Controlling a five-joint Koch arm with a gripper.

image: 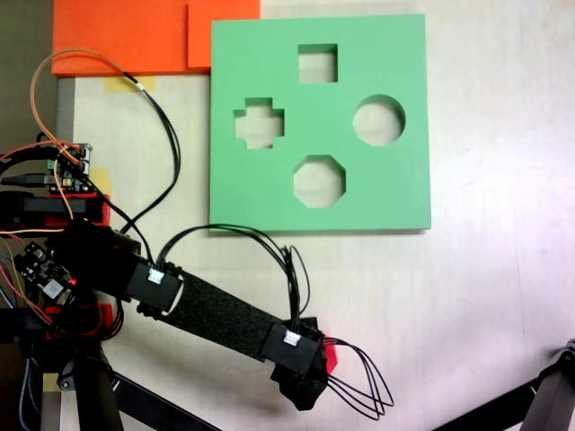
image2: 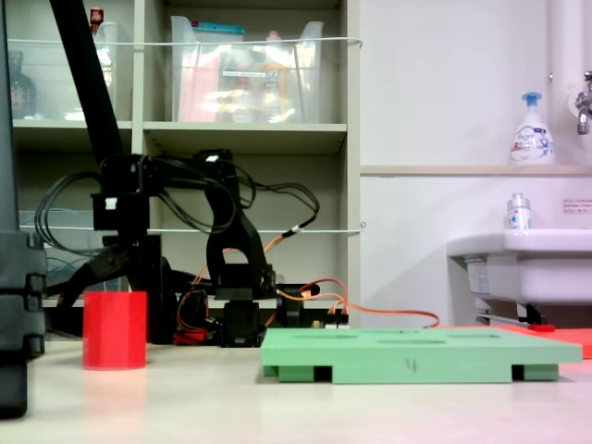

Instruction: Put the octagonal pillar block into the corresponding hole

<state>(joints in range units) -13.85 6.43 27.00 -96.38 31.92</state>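
block still on the table, hole still empty

the octagonal pillar block (image2: 115,330) stands upright on the table (image: 485,296), well apart from the green foam board (image: 395,193). in a fixed view from above only a sliver of red (image: 330,359) shows at the right edge of the arm's black wrist, near the bottom of the picture, near side of the board. the octagonal hole (image: 319,181) sits in the near part of the board, empty, with the cross cutout (image: 259,123) to its left, the round cutout (image: 378,120) to its right and the square cutout (image: 317,63) at the far side.

nothing of the task looks done: the block has yet to be lifted, carried to the board and lowered into its hole.

the arm reaches from its base at the left across to the right, its wrist bent down over the block. the gripper (image: 305,391) is hidden under the wrist from above and lost among dark parts from the side, so i cannot tell how wide the jaws stand or whether they hold the block.
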